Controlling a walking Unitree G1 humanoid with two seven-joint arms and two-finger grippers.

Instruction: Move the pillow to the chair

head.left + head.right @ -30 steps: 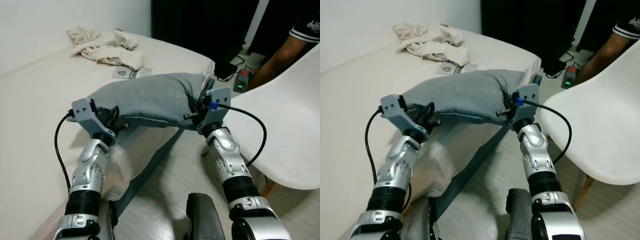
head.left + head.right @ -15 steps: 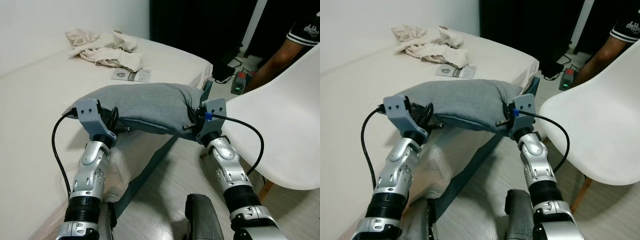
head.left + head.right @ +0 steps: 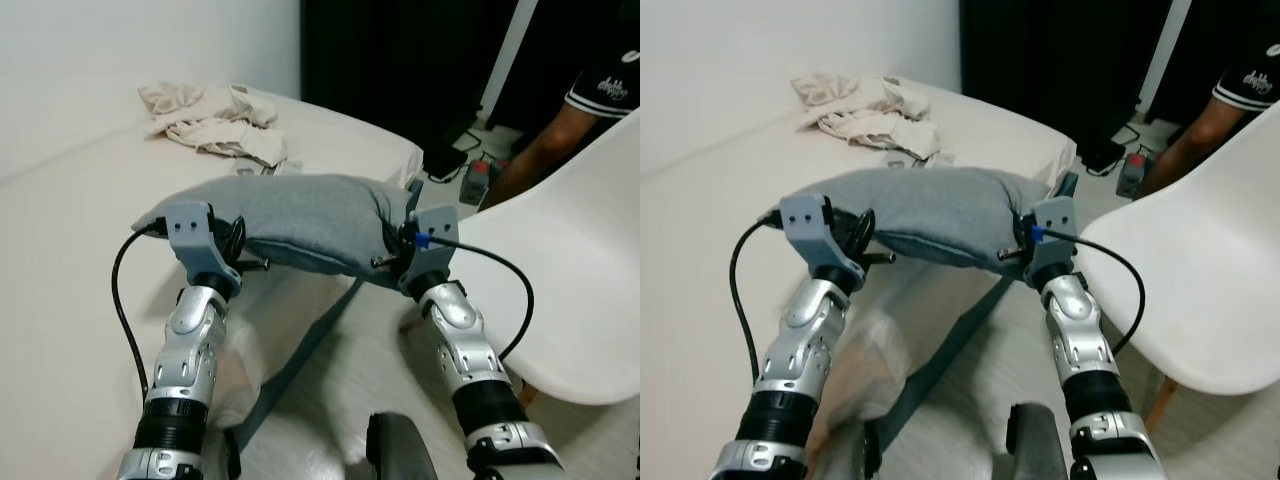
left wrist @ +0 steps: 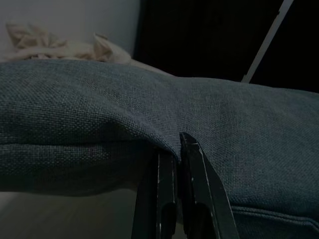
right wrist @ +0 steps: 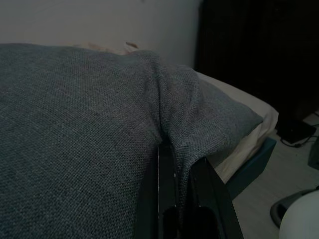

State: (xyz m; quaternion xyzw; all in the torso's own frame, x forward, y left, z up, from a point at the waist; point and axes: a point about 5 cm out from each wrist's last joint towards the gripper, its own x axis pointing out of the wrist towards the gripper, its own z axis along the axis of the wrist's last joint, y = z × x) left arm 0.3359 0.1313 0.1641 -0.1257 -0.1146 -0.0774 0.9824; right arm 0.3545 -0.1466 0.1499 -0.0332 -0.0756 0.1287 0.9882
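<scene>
The pillow point(image 3: 300, 215) between my arms is coarse grey woven cloth, matt; beside it, the chair point(image 3: 560, 290) looks smooth white plastic.

The grey pillow point(image 3: 300, 220) hangs in the air between the left gripper point(image 4: 177, 149) and the right gripper point(image 5: 172, 149), each pinching a fold of its cloth, above the edge of the bed point(image 3: 70, 260). On the robot's right, the white chair point(image 3: 570, 290) stands just beside the pillow's end, and its seat is bare. A person's arm point(image 3: 535, 150) reaches down behind the chair. Between bed and chair there is a narrow strip of open floor point(image 3: 350, 370). A crumpled cloth point(image 3: 210, 110) lies far back on the bed.
</scene>
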